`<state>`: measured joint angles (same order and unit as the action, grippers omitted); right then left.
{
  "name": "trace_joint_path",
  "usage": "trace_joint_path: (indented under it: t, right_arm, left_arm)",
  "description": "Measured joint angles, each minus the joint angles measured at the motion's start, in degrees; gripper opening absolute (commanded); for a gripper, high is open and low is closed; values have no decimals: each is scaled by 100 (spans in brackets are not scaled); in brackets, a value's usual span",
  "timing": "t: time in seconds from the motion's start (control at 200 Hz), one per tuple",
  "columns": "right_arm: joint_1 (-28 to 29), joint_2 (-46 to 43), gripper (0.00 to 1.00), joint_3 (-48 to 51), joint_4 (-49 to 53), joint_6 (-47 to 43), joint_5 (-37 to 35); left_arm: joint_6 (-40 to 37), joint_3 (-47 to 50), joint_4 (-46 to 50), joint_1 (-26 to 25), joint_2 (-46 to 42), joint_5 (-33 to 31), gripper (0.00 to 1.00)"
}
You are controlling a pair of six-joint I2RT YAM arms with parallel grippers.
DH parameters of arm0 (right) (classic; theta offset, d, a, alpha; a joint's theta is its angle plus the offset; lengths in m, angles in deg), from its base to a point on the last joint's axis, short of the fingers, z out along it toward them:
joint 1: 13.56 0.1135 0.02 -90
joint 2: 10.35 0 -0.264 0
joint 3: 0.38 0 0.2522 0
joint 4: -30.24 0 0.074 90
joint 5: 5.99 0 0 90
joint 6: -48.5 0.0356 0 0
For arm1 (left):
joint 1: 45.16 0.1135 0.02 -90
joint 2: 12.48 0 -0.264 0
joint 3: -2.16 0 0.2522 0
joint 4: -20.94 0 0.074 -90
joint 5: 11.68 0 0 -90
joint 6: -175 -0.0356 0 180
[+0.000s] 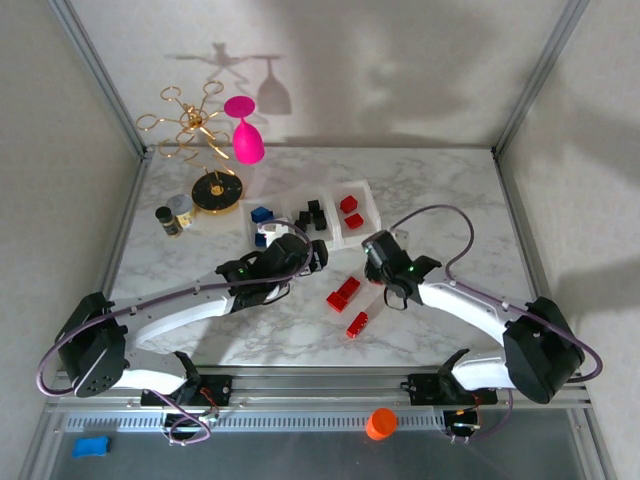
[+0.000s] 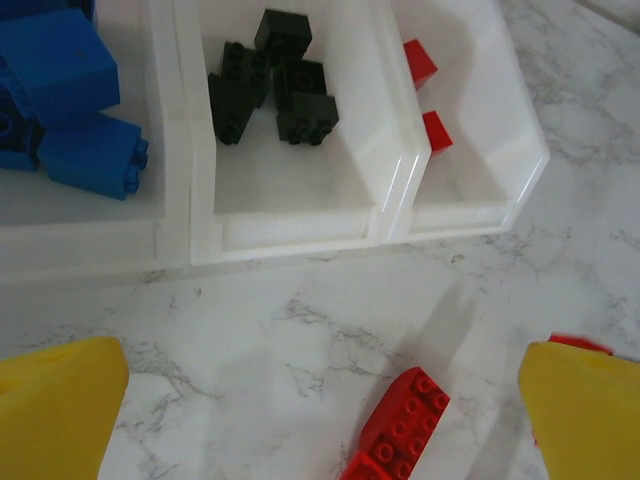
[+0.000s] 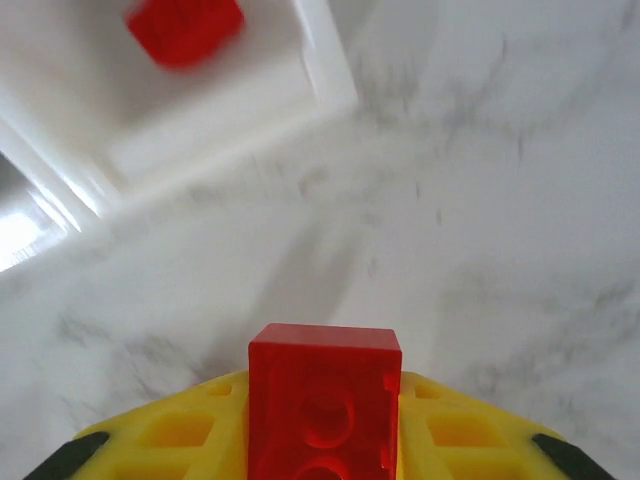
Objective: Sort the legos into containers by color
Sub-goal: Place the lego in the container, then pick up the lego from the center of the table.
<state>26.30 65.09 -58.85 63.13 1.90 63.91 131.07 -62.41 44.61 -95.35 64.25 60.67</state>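
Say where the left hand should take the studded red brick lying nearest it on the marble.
Pinch the red brick across its two long flat sides, coming straight down. It lies studs-up and diagonal on the marble top, so the open left hand would probably need to rotate first.

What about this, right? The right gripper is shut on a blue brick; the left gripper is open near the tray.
No: the right gripper holds a red brick, not blue, as the right wrist view shows. The left gripper is open near the tray.
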Motion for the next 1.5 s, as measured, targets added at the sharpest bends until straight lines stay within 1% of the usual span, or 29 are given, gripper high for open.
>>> trace_joint_path:
  t: [0.075, 0.17, 0.345, 0.561, 0.606, 0.666, 0.776, 0.866, 1.011, 1.212, 1.362, 1.502]
  right_arm:
    - [-205, 103, 30, -291, -190, -254, -74]
    - [-352, 479, 30, -726, -463, -570, -164]
    - [-509, 1473, 30, -1526, -955, -1141, -175]
    - [-737, 2710, 30, -2579, -1207, -1663, -59]
    - [-785, 2922, 33, -2765, -1241, -1742, -24]
    - [-863, 3222, 42, -3008, -1255, -1849, 31]
    - [-992, 3582, 47, -3268, -1255, -1989, 94]
    - [-1027, 3591, 54, -3296, -1320, -2072, 219]
    - [-1036, 3397, 57, -3161, -1410, -2142, 422]
    - [-1005, 2684, 60, -2719, -1377, -2138, 570]
    - [-874, 2186, 63, -2358, -1270, -2098, 673]
    - [-673, 1921, 66, -1991, -1036, -1989, 708]
  left_arm:
    - [-46, -70, 2, 52, -52, -24, 100]
    - [-85, -149, 13, 149, -118, -42, 100]
    - [-129, -170, 17, 374, -179, -39, 100]
    - [-129, -170, 11, 693, -181, -15, 100]
    - [-131, -170, 9, 756, -181, -13, 99]
    - [-131, -170, 11, 828, -181, 2, 100]
    - [-131, -170, 4, 907, -181, 11, 100]
    - [-131, -170, 2, 916, -181, 44, 100]
    - [-131, -170, -33, 916, -264, 160, 100]
    - [-131, -170, -92, 892, -341, 295, 100]
    - [-131, -164, -92, 750, -345, 352, 100]
    - [-129, -101, -105, 629, -378, 376, 100]
